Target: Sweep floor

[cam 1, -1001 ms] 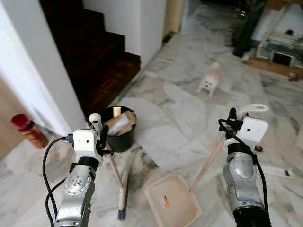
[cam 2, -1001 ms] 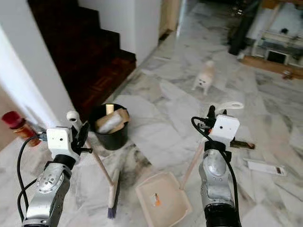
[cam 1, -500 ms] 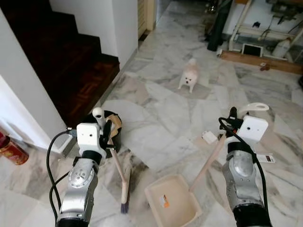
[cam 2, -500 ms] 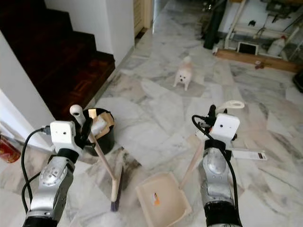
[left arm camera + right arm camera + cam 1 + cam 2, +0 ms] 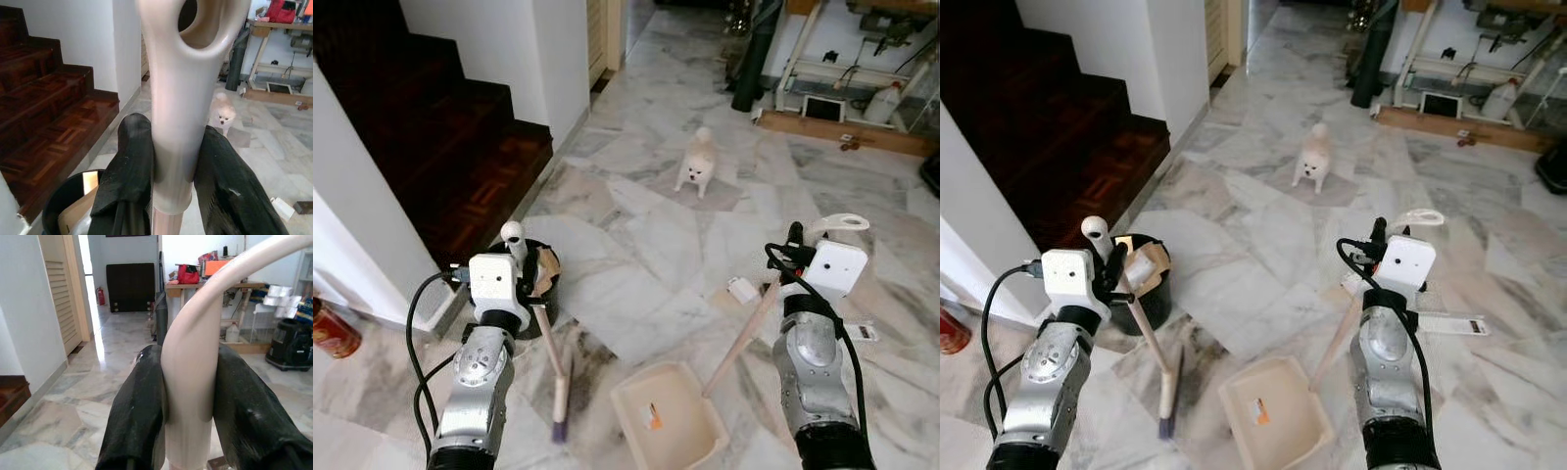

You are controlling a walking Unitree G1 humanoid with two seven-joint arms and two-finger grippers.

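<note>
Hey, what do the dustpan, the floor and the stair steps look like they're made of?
Dustpan: likely plastic, a smooth matte cream tray moulded in one piece, with an orange sticker inside.
Floor: looks like polished marble or marble-look tile, with grey veining, visible joints and a soft sheen.
Stair steps: probably varnished wood, dark reddish-brown, with a parquet pattern and gloss seen in the left wrist view.

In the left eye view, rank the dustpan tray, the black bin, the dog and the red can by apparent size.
1. dustpan tray, nearest the camera
2. black bin, partly hidden by the left gripper
3. dog, farther off
4. red can, cut by the frame edge
</note>
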